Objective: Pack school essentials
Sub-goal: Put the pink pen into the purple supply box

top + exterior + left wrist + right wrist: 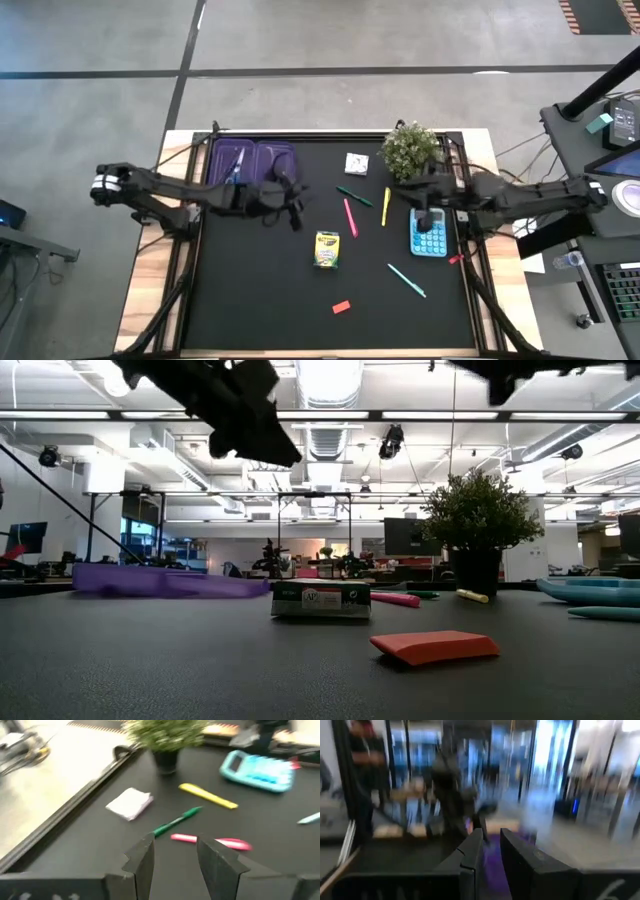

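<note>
On the black tabletop (260, 300), items are spread between two dark arms.

One translucent purple two-part plastic case (252, 160) is seen lying open at the far left corner, approx. beside the left arm. One bushy green potted plant (410, 148) stands at the far right. One teal calculator w/ light keys (430, 236) lies flat near the right edge, partly under the right arm. One yellow-green crayon box (327, 250) lies at mid table. One small white pad (356, 163) sits left of the plant.

Four thin pens are counted: 1 green pen (354, 196), 1 pink pen (350, 217), 1 yellow pen (386, 205) and 1 teal pen (407, 281), all flat and apart from each other. One flat red eraser (342, 307) lies nearest the front edge. One small red item (455, 260) is seen at the right rim; what it is can't be told.

Left gripper (174, 856) is held above the table just right of the case, fingers parted w/ a clear gap, nothing gripped. Right gripper (492, 851) is raised over the calculator, fingers set a narrow gap apart, nothing seen between them.
</note>
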Robot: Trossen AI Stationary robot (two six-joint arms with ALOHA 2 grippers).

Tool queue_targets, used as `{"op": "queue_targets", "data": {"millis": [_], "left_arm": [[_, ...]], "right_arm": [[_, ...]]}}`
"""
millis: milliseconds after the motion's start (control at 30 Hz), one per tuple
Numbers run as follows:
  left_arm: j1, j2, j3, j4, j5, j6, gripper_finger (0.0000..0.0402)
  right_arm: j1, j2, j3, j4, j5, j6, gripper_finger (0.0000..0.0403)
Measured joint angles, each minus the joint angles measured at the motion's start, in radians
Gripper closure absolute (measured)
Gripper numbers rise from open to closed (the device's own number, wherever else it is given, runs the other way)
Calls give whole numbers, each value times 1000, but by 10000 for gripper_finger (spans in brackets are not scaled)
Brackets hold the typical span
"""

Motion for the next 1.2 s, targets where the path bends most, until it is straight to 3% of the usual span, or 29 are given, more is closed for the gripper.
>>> {"op": "queue_targets", "data": {"millis": [200, 333, 600, 800, 1200], "left_arm": [[-87, 0, -116, 231, 15, 14, 272], [-110, 0, -182, 375, 15, 13, 272], [-110, -7, -223, 436, 16, 11, 272], [-110, -31, -222, 428, 16, 19, 272], [-124, -107, -225, 381, 16, 21, 272]], "right_arm": [[0, 217, 164, -307, -2, 245, 346], [0, 353, 228, -357, 4, 380, 346], [-20, 636, 360, -557, 131, 627, 354], [-39, 849, 522, -764, 130, 674, 368], [-55, 1090, 695, -810, 67, 666, 365]]}}
